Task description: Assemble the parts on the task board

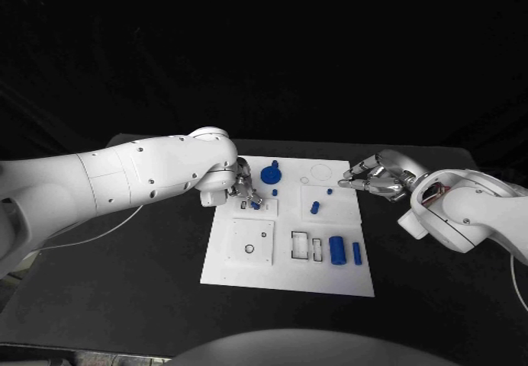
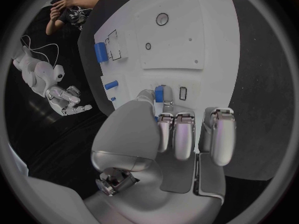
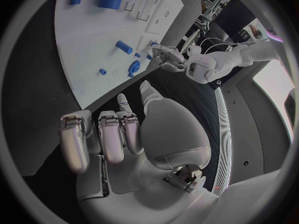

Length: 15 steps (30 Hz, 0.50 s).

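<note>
The white task board [image 1: 288,268] lies mid-table. My left hand [image 1: 239,189] hovers over its far left part and pinches a small blue part [image 1: 255,204] between thumb and a finger; the left wrist view shows that blue part [image 2: 159,93] right beside a small rectangular slot [image 2: 182,93]. My right hand [image 1: 374,179] hangs at the board's far right edge, fingers closed and holding nothing, as the right wrist view of this hand [image 3: 124,134] confirms. On the board lie a blue disc [image 1: 272,175], a blue peg [image 1: 315,207], a thick blue cylinder [image 1: 336,250] and a thin blue bar [image 1: 358,252].
A square inset with a small ring hole [image 1: 249,248] sits on the board's near left, and rectangular slots [image 1: 301,244] lie beside the cylinder. A pale cable [image 1: 110,229] trails across the black table [image 1: 132,290] on the left.
</note>
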Tool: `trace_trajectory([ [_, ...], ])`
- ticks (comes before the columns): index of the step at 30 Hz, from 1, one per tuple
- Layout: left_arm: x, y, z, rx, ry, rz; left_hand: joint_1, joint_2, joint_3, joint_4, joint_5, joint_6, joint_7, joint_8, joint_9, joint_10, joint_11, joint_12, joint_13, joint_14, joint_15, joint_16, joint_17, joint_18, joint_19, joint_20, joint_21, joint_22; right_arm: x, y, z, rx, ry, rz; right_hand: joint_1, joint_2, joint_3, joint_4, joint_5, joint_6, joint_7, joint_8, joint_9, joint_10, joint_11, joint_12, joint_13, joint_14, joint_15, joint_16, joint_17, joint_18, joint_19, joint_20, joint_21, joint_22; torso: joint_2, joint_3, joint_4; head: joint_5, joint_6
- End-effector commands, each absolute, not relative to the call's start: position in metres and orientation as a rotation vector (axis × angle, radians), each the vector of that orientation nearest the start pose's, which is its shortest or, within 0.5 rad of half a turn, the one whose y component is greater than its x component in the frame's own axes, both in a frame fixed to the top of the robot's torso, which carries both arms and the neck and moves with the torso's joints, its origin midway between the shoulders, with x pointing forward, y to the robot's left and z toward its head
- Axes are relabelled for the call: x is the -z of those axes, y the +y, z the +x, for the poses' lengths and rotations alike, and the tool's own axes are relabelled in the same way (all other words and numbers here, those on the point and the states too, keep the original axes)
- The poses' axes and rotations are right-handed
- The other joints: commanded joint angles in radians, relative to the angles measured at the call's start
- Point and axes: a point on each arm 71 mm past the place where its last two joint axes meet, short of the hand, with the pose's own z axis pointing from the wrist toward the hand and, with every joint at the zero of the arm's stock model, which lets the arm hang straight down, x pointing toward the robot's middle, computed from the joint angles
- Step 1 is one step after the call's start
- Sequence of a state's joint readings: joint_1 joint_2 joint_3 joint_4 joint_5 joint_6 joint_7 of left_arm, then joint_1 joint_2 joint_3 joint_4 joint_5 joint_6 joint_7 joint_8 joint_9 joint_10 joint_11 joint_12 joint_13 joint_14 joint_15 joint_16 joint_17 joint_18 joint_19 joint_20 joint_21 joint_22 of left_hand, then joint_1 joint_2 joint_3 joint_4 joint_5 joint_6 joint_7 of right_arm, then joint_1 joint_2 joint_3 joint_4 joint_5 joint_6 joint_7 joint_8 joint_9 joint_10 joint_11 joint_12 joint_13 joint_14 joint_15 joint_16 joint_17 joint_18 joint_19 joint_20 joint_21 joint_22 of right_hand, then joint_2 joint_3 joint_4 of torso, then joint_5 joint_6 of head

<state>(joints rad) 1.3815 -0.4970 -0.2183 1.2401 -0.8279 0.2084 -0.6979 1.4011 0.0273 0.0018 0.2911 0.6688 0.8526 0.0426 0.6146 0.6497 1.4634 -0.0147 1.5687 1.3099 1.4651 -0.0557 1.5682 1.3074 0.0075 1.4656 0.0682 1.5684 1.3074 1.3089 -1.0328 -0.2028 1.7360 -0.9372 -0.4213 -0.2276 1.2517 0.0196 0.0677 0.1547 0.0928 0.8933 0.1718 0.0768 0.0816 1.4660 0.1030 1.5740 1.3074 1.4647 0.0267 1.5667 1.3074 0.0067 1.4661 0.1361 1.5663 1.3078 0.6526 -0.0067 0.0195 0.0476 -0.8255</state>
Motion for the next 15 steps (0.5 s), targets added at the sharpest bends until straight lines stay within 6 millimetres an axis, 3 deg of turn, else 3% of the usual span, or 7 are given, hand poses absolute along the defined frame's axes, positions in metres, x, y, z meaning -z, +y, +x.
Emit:
trace_trajectory([
  [1, 0.2185, 0.1363, 0.5201, 0.178, 2.517, -0.192, 0.007, 0.003, 0.007, 0.001, 0.003, 0.01, -0.006, 0.005, 0.015, 0.107, -0.005, 0.002, 0.261, 0.106, -0.006, 0.003, 0.263, -0.007, 0.105, -0.006, 0.002, 0.263, 0.1887, -0.246, 0.4416, -0.714, 1.851, 0.419, -0.001, 0.007, 0.0, 0.004, 0.004, 0.007, 0.0, 0.004, 0.001, 0.105, 0.002, -0.003, 0.263, 0.106, 0.006, 0.004, 0.263, -0.007, 0.105, 0.007, 0.004, 0.263, 0.0, -0.0006, 0.0005, 0.003, -0.001],
  [15, 0.2205, 0.14, 0.5221, 0.17, 2.491, -0.205, 0.009, 0.003, 0.01, 0.0, 0.002, 0.009, -0.005, 0.003, 0.016, 0.107, -0.005, 0.002, 0.261, 0.106, -0.006, 0.003, 0.263, -0.007, 0.105, -0.006, 0.002, 0.263, 0.1889, -0.246, 0.4412, -0.713, 1.855, 0.419, -0.002, 0.008, 0.0, 0.004, 0.004, 0.007, 0.001, 0.004, 0.001, 0.105, 0.002, -0.003, 0.263, 0.106, 0.006, 0.004, 0.263, -0.007, 0.105, 0.007, 0.004, 0.263, -0.001, -0.0008, -0.0009, 0.004, -0.003],
])
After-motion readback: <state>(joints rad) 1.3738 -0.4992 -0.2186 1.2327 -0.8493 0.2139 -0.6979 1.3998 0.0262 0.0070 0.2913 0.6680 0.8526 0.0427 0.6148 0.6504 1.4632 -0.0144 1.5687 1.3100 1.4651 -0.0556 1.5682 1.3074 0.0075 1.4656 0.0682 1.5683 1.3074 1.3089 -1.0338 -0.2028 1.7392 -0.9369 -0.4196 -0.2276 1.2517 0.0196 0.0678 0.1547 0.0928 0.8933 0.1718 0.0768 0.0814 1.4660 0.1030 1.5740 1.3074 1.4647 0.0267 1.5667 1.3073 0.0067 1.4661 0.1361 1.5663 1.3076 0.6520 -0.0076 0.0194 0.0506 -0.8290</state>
